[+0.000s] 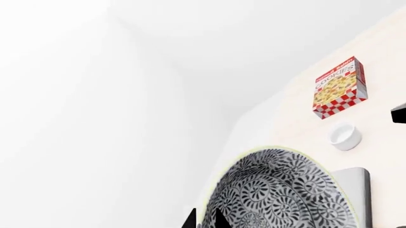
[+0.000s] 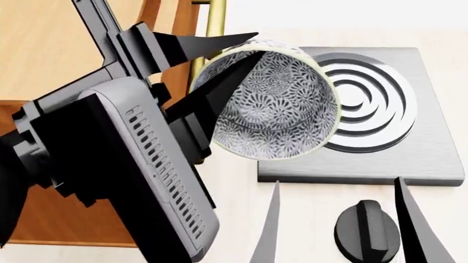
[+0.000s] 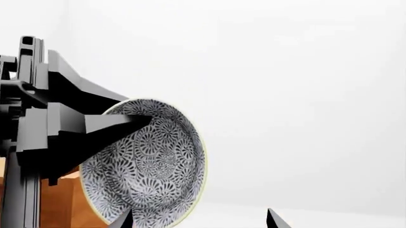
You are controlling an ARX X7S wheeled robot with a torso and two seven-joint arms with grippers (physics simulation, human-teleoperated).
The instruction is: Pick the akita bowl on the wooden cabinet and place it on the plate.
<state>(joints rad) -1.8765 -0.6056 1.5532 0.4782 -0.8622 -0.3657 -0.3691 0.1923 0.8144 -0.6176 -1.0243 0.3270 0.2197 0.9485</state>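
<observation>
Pale worktop (image 2: 307,219), hob alongside; left tool (image 2: 245,52) clamps the akita bowl's (image 2: 274,104) rim, bowl tipped on edge, aloft beside the wooden cabinet (image 2: 44,49); right tool (image 2: 336,219) spread, empty. Plate unseen (rim pinch could slip; bowl drops).

My head cam looks down close; both wrist cams look sideways, and all three catch the akita bowl (image 2: 274,104).

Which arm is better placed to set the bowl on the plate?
Left. The left gripper already pinches the akita bowl by its rim; the right gripper is open and holds nothing.
</observation>
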